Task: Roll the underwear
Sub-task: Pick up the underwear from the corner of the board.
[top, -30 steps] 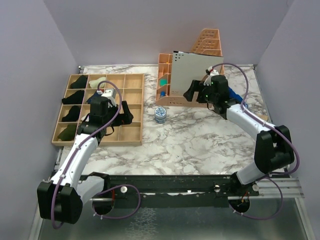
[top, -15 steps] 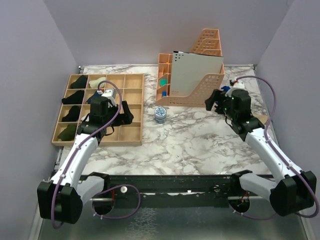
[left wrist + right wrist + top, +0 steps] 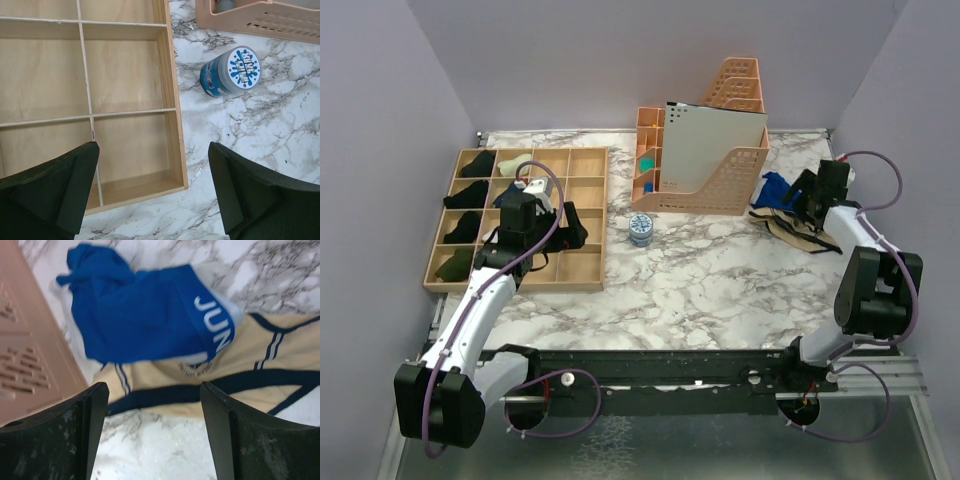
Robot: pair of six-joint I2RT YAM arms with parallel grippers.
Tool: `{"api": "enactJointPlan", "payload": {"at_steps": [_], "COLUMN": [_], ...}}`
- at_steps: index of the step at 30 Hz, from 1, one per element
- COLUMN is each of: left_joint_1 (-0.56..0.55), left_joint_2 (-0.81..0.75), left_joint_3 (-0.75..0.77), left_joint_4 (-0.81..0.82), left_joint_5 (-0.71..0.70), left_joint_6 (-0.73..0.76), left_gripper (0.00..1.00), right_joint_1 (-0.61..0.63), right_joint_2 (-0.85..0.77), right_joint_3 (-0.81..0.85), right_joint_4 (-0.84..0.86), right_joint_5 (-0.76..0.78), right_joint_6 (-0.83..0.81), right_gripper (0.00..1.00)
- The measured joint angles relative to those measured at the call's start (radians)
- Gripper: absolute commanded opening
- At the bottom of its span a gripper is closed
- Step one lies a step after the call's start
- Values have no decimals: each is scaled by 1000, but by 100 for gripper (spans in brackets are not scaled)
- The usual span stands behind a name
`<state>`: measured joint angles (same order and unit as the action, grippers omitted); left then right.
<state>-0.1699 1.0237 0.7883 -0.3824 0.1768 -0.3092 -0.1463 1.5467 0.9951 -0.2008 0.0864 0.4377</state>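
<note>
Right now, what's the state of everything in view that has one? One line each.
blue underwear: unrolled, crumpled, partly on top of the beige underwear
beige underwear: unrolled, spread flat
wooden tray: several left cells hold rolls, right cells bare
jar: lid on
left gripper: open, empty, over the wooden tray
right gripper: open, empty, over both pairs of underwear

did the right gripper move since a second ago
Yes. The right gripper swung rightward, from in front of the peach file organizer to above the underwear pile lying to its right.
</note>
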Motion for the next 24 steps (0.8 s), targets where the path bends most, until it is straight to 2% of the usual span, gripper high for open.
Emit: {"api": "enactJointPlan", "payload": {"at_steps": [7, 11, 16, 22, 23, 24], "left_joint_1": [0, 0, 1, 1, 1, 1], "left_joint_2": [0, 0, 0, 0, 0, 0], "left_joint_3": [0, 0, 0, 0, 0, 0], "left_joint_4": [0, 0, 0, 0, 0, 0], "left_joint_5": [20, 21, 21, 21, 21, 21], "left_joint_6": [4, 11, 16, 18, 18, 18], "left_gripper": [99, 99, 99, 99, 99, 99], "right_joint_1": [-51, -56, -57, -63, -63, -63], "right_joint_2": [114, 187, 195, 193, 193, 193], "right_joint_3": [80, 129, 134, 137, 143, 150], "right_joint_4": [6, -2, -1, 15, 11, 5], "right_joint_5": [3, 0, 3, -2, -4, -7], "right_joint_6": [55, 78, 87, 82, 79, 76], "right_gripper": [74, 66, 48, 7, 1, 0]}}
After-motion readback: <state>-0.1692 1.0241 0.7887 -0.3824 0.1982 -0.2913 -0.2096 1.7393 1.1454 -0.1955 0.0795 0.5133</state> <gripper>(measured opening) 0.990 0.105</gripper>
